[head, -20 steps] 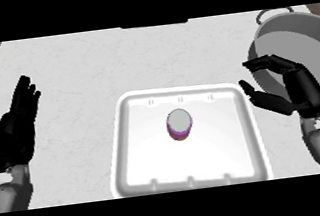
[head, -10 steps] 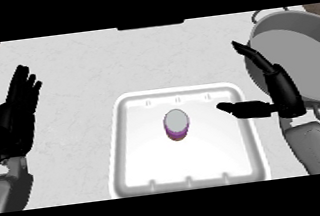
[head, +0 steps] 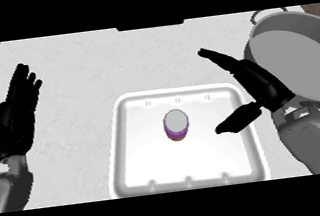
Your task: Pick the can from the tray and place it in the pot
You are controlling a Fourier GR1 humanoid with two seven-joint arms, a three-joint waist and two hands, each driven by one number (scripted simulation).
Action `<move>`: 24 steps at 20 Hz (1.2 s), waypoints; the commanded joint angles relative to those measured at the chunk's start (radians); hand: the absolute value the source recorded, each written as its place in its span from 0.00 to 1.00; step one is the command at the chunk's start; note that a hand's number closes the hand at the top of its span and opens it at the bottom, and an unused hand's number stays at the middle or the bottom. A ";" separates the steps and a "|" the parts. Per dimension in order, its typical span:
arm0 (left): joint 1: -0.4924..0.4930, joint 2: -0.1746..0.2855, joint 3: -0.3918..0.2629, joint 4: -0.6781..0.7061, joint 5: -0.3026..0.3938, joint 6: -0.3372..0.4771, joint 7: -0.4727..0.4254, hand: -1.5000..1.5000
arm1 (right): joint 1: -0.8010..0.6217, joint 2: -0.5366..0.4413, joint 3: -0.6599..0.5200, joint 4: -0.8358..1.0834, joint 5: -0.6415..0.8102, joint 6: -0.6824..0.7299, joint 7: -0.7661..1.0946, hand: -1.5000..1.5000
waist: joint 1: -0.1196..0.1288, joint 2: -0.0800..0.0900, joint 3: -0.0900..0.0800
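In the head view, you have the small purple-sided can with a grey top (head: 176, 123) standing upright in the middle of the white rectangular tray (head: 199, 163), which sits at the near centre of the pale grey counter (head: 113, 60). You are looking down on its lid, so I judge that its long axis runs straight up toward the camera.

Your right hand (head: 264, 91) hangs over the tray's right rim, spread wide and holding nothing. Its fingers stretch straight out toward the far left, and the thumb (head: 233, 121) juts left toward the can. The thumb tip is near the can but apart from it, with bare tray floor between them. From this hand the can lies directly to the left and a little nearer. The round grey metal pot (head: 299, 62) is just beside the same hand, on its far right, off the tray.

Your left hand (head: 14, 120) rests open at the view's left edge with fingers up, well apart from the tray.

The right hand is plainly the nearer one. By my reading, the coming move is a short slide left and down, so that thumb and fingers come to either side of the can's upright wall.
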 commanded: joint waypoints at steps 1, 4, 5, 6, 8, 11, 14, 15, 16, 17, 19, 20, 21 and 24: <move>0.004 0.002 0.002 -0.034 0.009 -0.010 0.024 0.50 | -0.061 -0.011 0.097 -0.058 0.030 0.142 0.231 0.00 | 0.002 -0.002 0.001; 0.015 -0.035 -0.014 0.004 -0.015 -0.008 -0.038 0.50 | -0.148 0.048 0.135 0.004 0.026 0.222 0.334 0.00 | 0.007 0.004 0.001; -0.042 -0.024 0.010 0.044 0.000 -0.012 0.002 0.50 | -0.156 0.057 0.143 -0.034 0.019 0.253 0.383 0.00 | -0.003 0.004 0.001; -0.031 -0.016 0.013 0.035 -0.009 -0.017 -0.014 0.50 | -0.158 0.092 0.173 -0.026 0.028 0.261 0.424 0.00 | 0.000 0.004 0.001; -0.059 -0.022 0.011 0.024 -0.025 0.004 0.036 0.50 | -0.161 0.169 0.190 -0.039 0.053 0.246 0.506 0.00 | -0.003 0.003 0.002; -0.008 -0.041 0.030 -0.016 -0.043 -0.016 0.016 0.50 | -0.116 0.198 0.150 0.008 0.095 0.263 0.434 0.00 | -0.001 0.004 0.003; -0.051 -0.035 0.060 0.016 -0.048 -0.034 0.037 0.50 | -0.125 0.227 0.122 0.111 0.142 0.252 0.355 0.00 | 0.000 0.006 0.003; -0.017 -0.070 0.034 0.024 -0.058 -0.045 -0.011 0.50 | -0.102 0.274 0.159 0.010 0.148 0.268 0.473 0.00 | -0.003 0.005 0.003; 0.020 -0.069 0.044 -0.026 -0.055 -0.049 0.007 0.50 | -0.168 0.293 0.101 0.084 0.147 0.286 0.451 0.00 | 0.002 0.005 0.003; 0.003 -0.081 0.036 -0.048 -0.078 -0.019 0.025 0.50 | -0.068 0.215 0.114 0.022 0.168 0.298 0.392 0.00 | -0.002 0.004 0.003; 0.019 -0.076 0.053 0.008 -0.073 -0.054 -0.032 0.50 | -0.039 0.262 0.180 -0.036 0.204 0.299 0.506 0.00 | -0.005 0.004 0.003; 0.026 -0.058 0.066 -0.005 -0.050 -0.078 -0.008 0.50 | -0.055 0.290 0.190 0.095 0.262 0.229 0.443 0.00 | 0.001 0.006 0.003; 0.011 -0.050 0.074 -0.071 -0.057 -0.058 0.059 0.50 | -0.060 0.295 0.177 0.045 0.263 0.265 0.497 0.00 | 0.000 0.004 0.003; 0.012 -0.062 0.065 -0.058 -0.089 -0.068 0.048 0.50 | -0.102 0.297 0.126 0.162 0.295 0.275 0.428 0.00 | 0.002 0.005 0.003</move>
